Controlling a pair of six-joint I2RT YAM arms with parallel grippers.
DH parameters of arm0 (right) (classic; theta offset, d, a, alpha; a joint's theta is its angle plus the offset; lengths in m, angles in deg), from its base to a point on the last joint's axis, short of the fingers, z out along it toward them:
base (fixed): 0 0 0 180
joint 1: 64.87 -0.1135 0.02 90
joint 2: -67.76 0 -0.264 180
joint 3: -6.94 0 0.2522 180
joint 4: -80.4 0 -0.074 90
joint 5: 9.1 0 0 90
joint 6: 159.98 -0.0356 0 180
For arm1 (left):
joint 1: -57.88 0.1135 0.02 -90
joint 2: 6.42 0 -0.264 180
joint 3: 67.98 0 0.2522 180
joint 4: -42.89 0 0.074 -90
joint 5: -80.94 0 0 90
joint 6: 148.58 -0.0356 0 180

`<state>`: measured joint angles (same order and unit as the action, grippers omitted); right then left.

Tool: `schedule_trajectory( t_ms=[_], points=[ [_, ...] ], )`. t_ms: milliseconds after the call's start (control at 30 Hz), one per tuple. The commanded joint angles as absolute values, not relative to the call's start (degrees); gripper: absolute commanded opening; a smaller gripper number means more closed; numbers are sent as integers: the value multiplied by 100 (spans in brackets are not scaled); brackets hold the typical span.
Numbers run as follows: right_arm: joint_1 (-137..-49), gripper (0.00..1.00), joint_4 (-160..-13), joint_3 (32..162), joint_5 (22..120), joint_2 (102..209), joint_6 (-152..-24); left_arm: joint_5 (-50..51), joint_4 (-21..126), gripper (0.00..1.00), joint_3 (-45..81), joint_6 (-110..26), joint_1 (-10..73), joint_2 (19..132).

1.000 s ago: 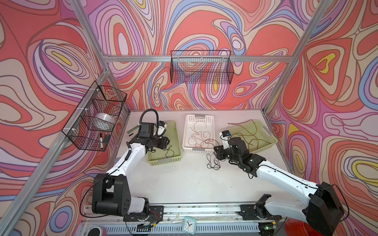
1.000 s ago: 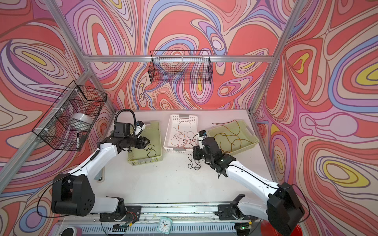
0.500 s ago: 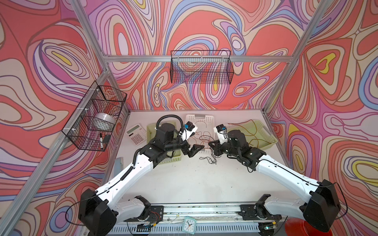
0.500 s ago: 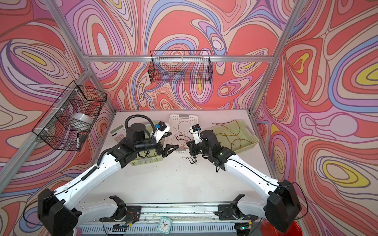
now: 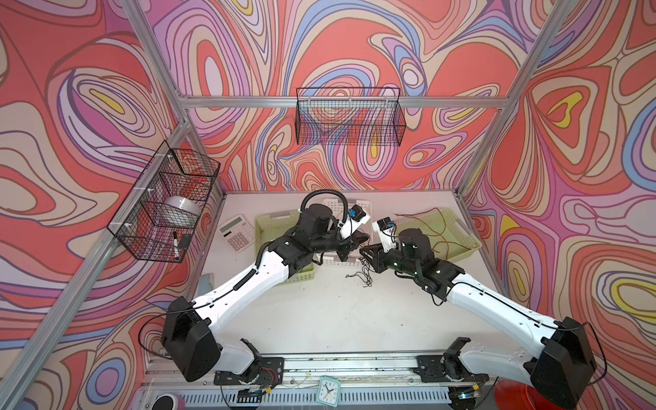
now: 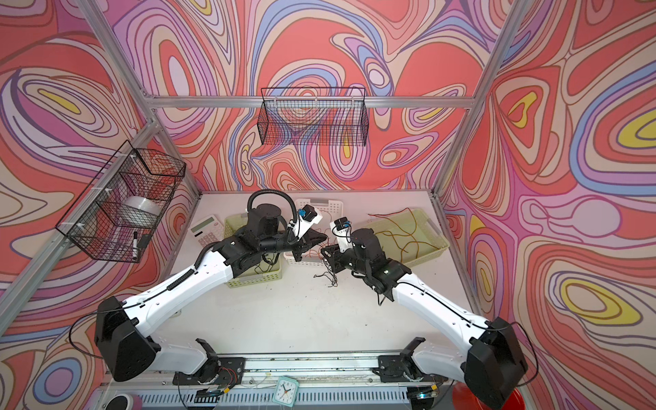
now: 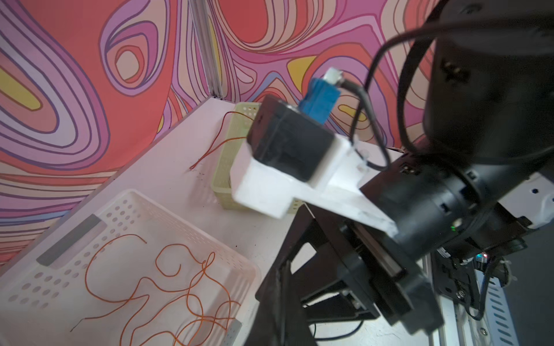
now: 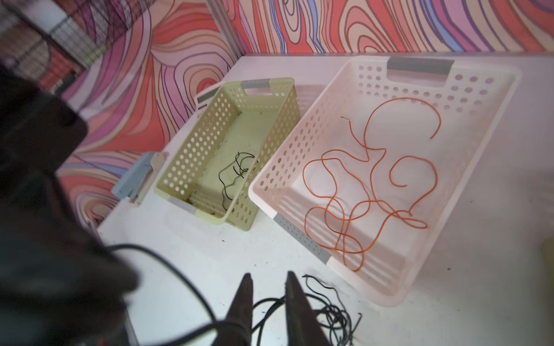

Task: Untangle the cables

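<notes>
A small tangle of black cables hangs from my right gripper in front of the white basket, and shows in both top views. My right gripper hovers well above the table, open by a narrow gap, with one black strand running between the fingers. My left gripper is shut beside it, fingertip to fingertip; I see nothing in its jaws. Orange cables lie looped in the white basket. Thin black cables lie in the left green basket. Red-brown cables fill the right green basket.
The white basket stands between two green baskets. A calculator lies at the back left, and a blue stapler near the left edge. Wire baskets hang on the walls.
My left arm swung from the left green basket to the middle, opened wide, then shut beside the right gripper. The right gripper went from shut to slightly open over the black tangle.
</notes>
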<state>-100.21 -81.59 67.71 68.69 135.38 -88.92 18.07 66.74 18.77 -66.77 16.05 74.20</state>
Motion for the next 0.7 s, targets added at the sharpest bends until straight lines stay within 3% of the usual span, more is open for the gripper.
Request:
schedule_trajectory(
  t_ms=[0, 167, 367, 600, 667],
  points=[
    [-10017, 32, -9218, 6426, 7233, 13373, -9619, 1652, 7517, 0, 2405, -6944, 1443, 7146],
    [-10019, 36, -10080, 6214, 7377, 13531, -10268, 1761, 8098, 0, 2948, -6809, 1402, 7112],
    [-10012, 23, -10115, 6278, 7308, 14308, -10753, 1861, 8256, 0, 3671, -6678, 1346, 7179],
    [-10128, 21, -11085, 6024, 6564, 14957, -11032, 1855, 8666, 0, 4919, -6876, 1340, 7532],
    [-10228, 16, -11003, 5996, 6623, 15165, -11108, 1812, 8866, 0, 5345, -6946, 1340, 7655]
  ],
)
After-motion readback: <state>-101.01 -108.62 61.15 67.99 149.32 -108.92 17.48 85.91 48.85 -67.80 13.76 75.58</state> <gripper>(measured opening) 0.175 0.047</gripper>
